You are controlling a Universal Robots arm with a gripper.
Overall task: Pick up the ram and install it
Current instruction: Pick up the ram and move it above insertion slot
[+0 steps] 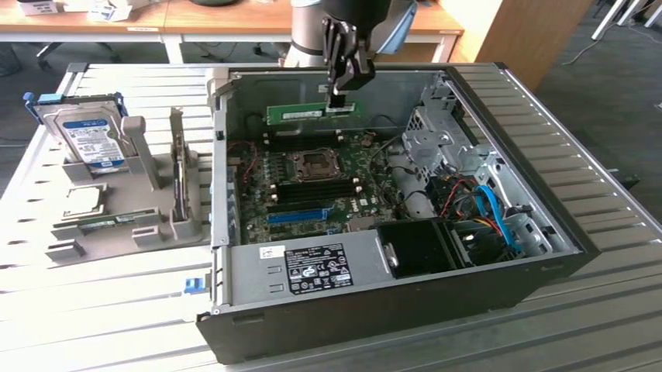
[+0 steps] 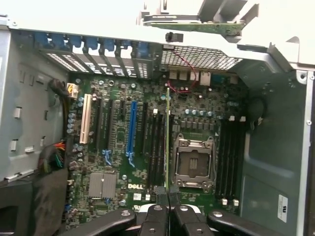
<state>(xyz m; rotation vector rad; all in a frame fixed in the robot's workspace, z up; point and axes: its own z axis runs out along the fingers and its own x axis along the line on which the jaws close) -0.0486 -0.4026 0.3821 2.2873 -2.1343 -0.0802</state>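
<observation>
My gripper hangs over the far side of the open computer case and is shut on the ram, a long green stick held level on its edge above the motherboard. In the wrist view the ram runs edge-on as a thin green line away from my gripper. It lines up over the black memory slots beside the CPU socket, still above the board.
A long blue expansion slot lies beside the black slots. A grey holder at the exterior view's left carries a hard drive, another green stick and an upright card. The power supply and cables fill the case's near side.
</observation>
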